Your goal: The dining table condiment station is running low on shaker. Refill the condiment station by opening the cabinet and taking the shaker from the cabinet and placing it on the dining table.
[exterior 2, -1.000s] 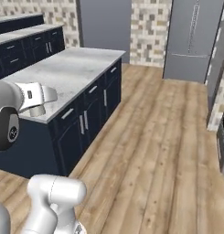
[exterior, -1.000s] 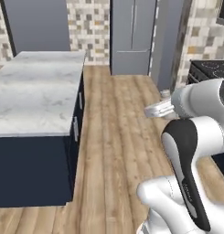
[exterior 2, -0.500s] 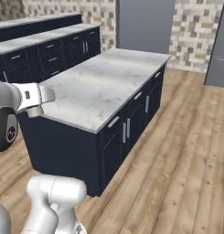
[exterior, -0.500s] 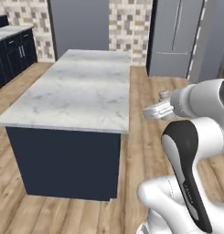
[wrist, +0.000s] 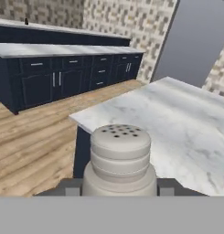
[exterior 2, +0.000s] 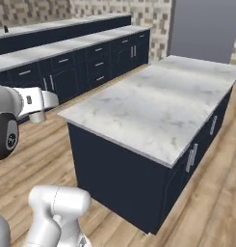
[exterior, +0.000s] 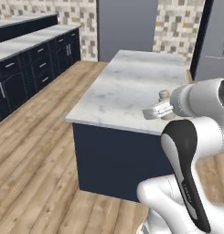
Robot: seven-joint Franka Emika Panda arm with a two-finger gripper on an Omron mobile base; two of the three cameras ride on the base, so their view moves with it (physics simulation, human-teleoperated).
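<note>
One step: carry to tabletop (exterior: 127,91).
Claw (exterior: 160,109): gripped shaker (wrist: 120,160) upright.
Advice: lower gently, inside the edge.

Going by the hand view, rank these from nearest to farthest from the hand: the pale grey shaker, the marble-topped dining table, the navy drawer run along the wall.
1. The pale grey perforated-cap shaker, gripped in the hand itself, upright at the bottom centre.
2. The white-grey marble-topped dining table, just ahead and to the right.
3. The dark navy drawer run along the tiled wall, across the wooden floor at upper left.
</note>
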